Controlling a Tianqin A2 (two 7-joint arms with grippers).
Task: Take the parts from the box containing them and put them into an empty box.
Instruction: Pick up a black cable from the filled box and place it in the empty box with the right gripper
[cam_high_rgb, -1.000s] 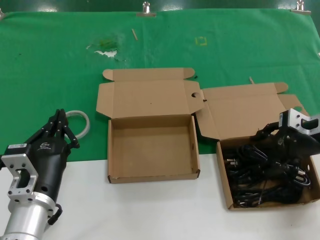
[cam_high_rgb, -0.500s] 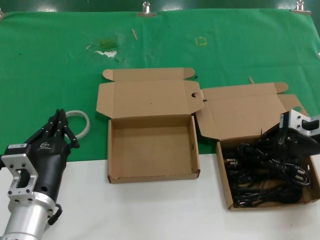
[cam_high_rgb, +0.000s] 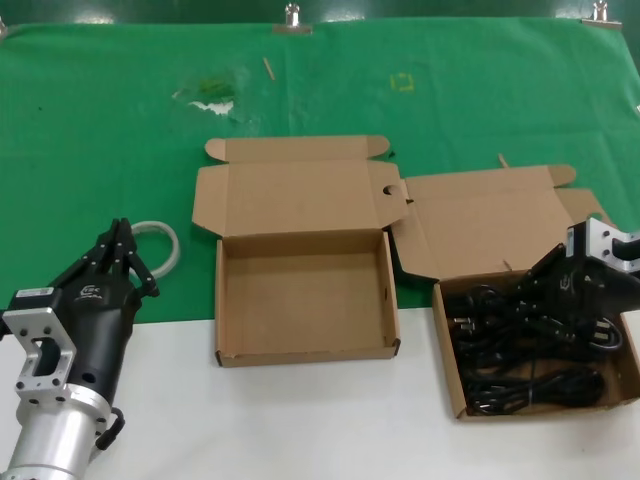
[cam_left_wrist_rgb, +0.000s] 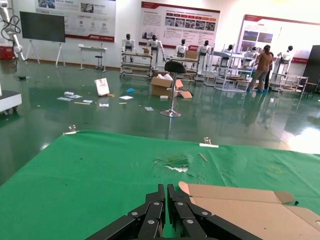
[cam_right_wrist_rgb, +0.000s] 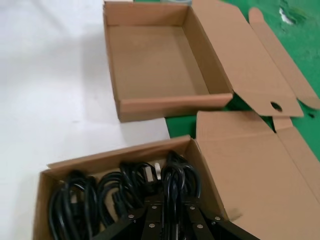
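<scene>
Gripping one coiled black power cord (cam_right_wrist_rgb: 176, 187), the right gripper (cam_high_rgb: 540, 298) is pinched on its loops inside the right-hand cardboard box (cam_high_rgb: 452, 378).
Remaining cords (cam_high_rgb: 520, 385) are heaped in that box; the empty box (cam_high_rgb: 305, 350) is set just beside it; the left gripper (cam_high_rgb: 120, 245), fingers pressed together, is parked near grey-white tubing (cam_high_rgb: 165, 240).

I see two plain brown cardboard boxes: the empty box (cam_high_rgb: 305, 290) and the box of cords (cam_high_rgb: 455, 340). The cords (cam_high_rgb: 520, 350) are black, plug prongs silvery. Cloth (cam_high_rgb: 100, 130) is bright green with a pale whitish smear; the table (cam_high_rgb: 300, 420) in front is white. A grey-white tube ring (cam_high_rgb: 160, 240). My left gripper (cam_high_rgb: 120, 240) is black on a silver arm.
</scene>
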